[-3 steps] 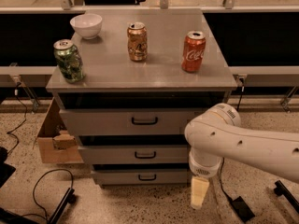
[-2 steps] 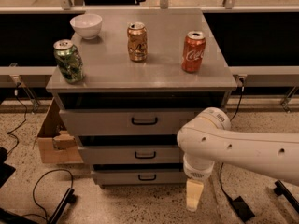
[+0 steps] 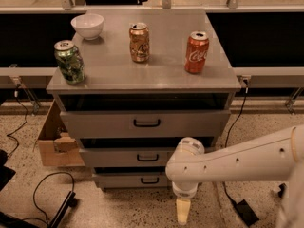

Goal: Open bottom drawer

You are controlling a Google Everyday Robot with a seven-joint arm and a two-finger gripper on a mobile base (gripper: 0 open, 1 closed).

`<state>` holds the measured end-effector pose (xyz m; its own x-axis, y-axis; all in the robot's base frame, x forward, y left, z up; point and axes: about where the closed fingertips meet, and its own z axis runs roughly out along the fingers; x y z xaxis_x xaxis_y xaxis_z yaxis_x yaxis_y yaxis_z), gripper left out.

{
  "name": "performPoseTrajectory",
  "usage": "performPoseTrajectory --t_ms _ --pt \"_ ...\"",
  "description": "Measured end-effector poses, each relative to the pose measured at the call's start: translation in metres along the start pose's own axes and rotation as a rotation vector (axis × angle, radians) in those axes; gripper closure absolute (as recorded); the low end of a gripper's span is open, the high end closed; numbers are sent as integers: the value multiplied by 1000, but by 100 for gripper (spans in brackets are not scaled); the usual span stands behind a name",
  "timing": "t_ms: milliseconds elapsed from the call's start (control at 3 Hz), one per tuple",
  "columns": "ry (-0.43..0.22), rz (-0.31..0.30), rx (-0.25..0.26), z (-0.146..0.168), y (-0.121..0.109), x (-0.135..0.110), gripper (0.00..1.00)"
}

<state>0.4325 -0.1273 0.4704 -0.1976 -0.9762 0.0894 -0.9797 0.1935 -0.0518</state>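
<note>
A bowl [image 3: 87, 26] stood on the table [image 3: 142, 80]. The gripper [image 3: 183, 212], whose state could not be told, hung in front of the bottom drawer [image 3: 124, 179] over speckled floor [image 3: 118, 209].

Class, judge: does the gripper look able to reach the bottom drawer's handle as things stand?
Probably yes: the gripper hangs low, in front of the bottom drawer's right part, with nothing between it and the handle; it points down, so needs turning.

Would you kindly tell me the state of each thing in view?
bottom drawer: shut, untouched.
middle drawer: shut.
top drawer: shut.
green can, gold can, red can: upright.
bowl: upright, looks empty.
gripper: low, right of the bottom drawer's middle, clear of it.
</note>
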Motion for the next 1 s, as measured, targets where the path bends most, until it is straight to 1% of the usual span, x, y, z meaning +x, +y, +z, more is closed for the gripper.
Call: performPoseTrajectory --t_ms 333,667,1000 --pt "-32 -36 17 60 -17 -30 0" --pt "-53 -62 4 108 -31 -53 0" --pt "-53 -51 -45 142 -33 -57 0"
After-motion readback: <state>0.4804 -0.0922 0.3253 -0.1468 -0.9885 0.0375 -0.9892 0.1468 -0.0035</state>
